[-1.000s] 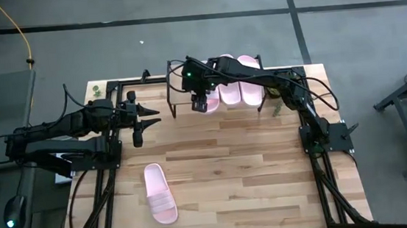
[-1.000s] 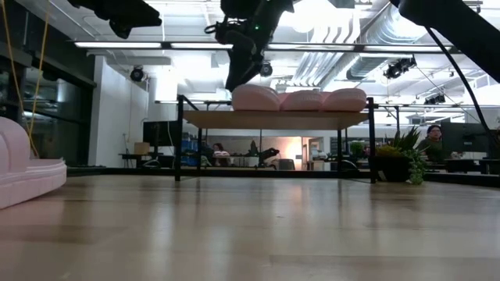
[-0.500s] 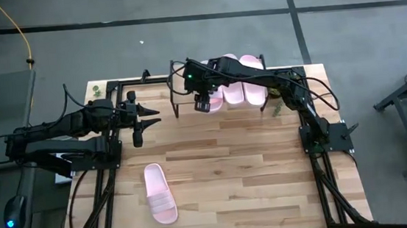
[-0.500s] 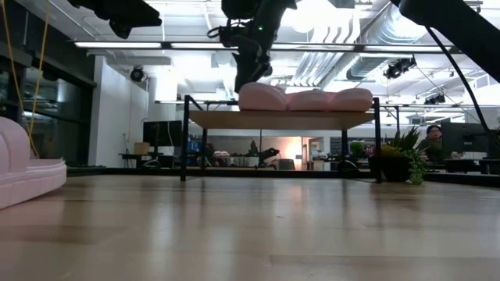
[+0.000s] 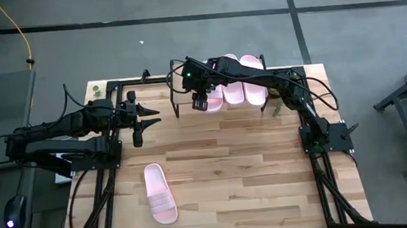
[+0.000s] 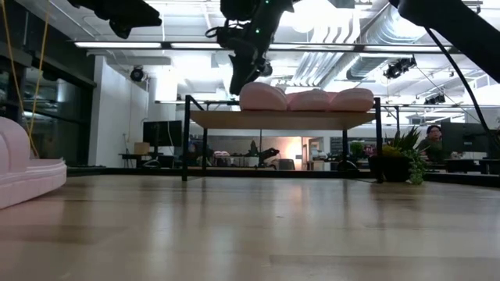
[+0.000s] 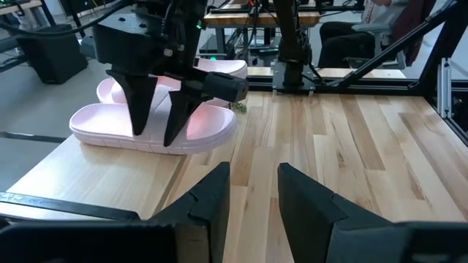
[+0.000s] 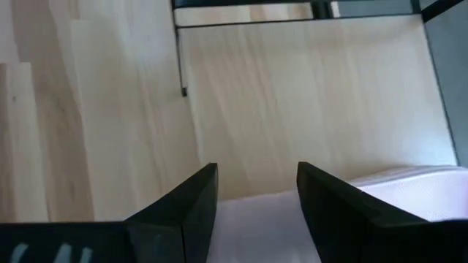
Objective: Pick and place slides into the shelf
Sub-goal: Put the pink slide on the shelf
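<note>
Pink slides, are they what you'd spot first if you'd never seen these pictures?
Yes: three pink slides sit side by side on the shelf at the table's far edge. The right gripper hangs open just over the leftmost one, holding nothing. A fourth slide lies alone on the table near the front, and the left gripper waits at the left side.

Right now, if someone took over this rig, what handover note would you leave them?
Right end effector: open, empty, at the near end of the third slide on the shelf.
Left end effector: fingers parted, empty, waiting at the table's left side.
Done: three slides lie side by side on the shelf, filling its right part; the left part of the plank is bare.
Left: the fourth slide lies on the table near the front left, strap up. Pick it and set it in the free spot on the shelf.
</note>
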